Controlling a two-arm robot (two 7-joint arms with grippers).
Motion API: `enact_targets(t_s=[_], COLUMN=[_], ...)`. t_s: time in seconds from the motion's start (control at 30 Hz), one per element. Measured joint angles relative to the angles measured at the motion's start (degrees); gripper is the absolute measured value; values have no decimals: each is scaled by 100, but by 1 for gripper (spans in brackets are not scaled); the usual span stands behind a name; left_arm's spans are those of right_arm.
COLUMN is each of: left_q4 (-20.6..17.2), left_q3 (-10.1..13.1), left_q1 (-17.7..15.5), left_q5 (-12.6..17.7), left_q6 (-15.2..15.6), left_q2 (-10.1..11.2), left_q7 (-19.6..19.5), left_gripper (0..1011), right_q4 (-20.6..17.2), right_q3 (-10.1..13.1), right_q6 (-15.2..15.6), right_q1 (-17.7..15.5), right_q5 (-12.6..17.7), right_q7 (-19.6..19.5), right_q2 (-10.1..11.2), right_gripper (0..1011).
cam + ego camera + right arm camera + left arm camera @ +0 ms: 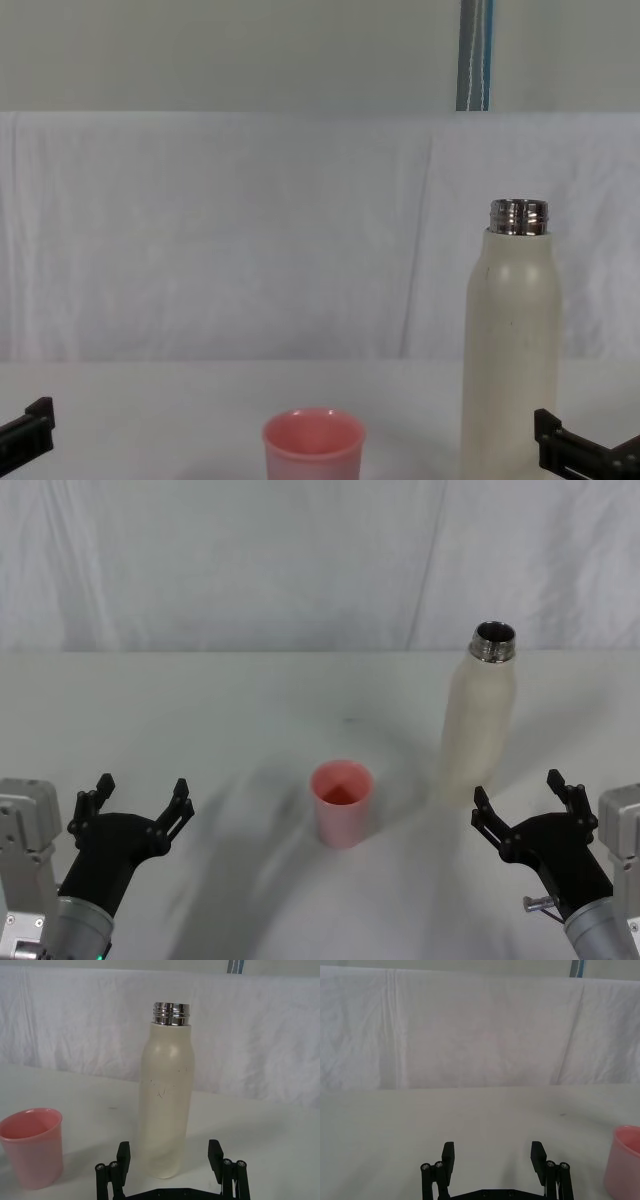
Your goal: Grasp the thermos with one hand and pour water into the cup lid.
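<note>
Spreading across every view, the white desk meets a creased white cloth backdrop hanging behind it. On the desk's right side the thermos stands upright, cream-white with faint speckles, its shiny threaded steel neck open at the top. It rises far above everything else on the surface.

Next in size are the two arms at the near edge. The right gripper sits just in front of the thermos, not touching it; its jaws are spread wide, and in the right wrist view the bottle's base stands between and just beyond the black fingertips. The left gripper hovers low at the near left, well apart from both objects, its jaws likewise spread with nothing between them.

Smallest is the cup lid, a pink tapered cup standing upright with its rim up, near the desk's middle, left of the thermos and slightly nearer the robot.
</note>
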Motion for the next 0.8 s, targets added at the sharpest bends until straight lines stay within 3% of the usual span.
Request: enact_targets(t_s=[0.8], left_q4=[0], left_q3=[0], left_q1=[0], left_q5=[0], left_q6=[0], left_q2=[0], left_q7=[0], left_gripper=[1001], right_q4=[0], right_q3=[0], right_q6=[0], right_q1=[0], right_q5=[0], right_q7=[0], right_q2=[0], right_gripper=[1003])
